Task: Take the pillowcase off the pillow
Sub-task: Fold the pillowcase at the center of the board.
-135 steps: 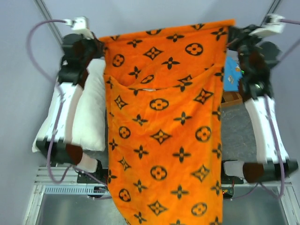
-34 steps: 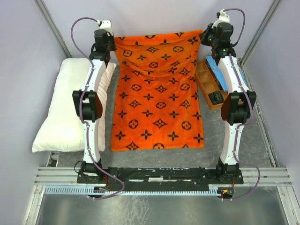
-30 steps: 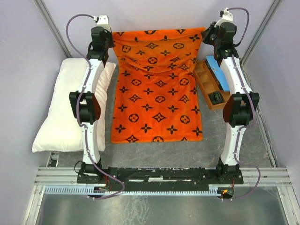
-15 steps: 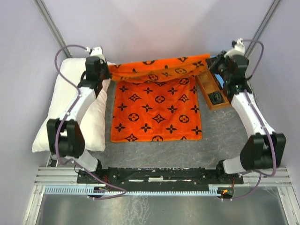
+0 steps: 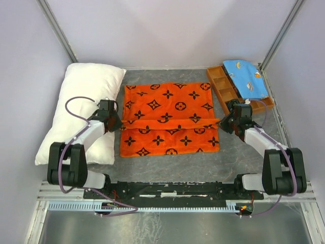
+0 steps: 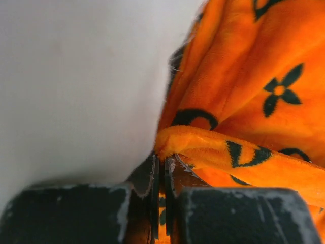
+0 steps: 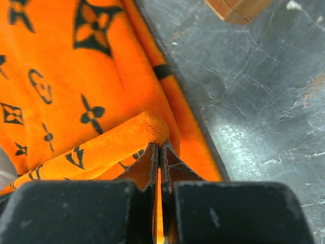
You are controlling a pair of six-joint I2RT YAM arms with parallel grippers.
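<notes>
Both arms are pulling back toward their bases compared with half a second ago, dragging the raised far hem of the pillowcase (image 5: pixel 170 101) nearer, so the fold is now hanging across the cloth's middle. The left gripper (image 5: pixel 112 123) is pinching the hem's left corner tightly between closed fingers, and the right gripper (image 5: pixel 227 122) is clamping the right corner likewise. The orange cover is lying flat on the table (image 5: pixel 203 162), already off the pillow (image 5: pixel 81 101), which is resting just beside its left edge. This looks like tidying: keeping both corners level and lowering them together should land the fold square before letting go. The pillow is crowding the left gripper, while a wooden tray (image 5: pixel 222 89) holding a blue cloth (image 5: pixel 245 79) is sitting near the right arm.
</notes>
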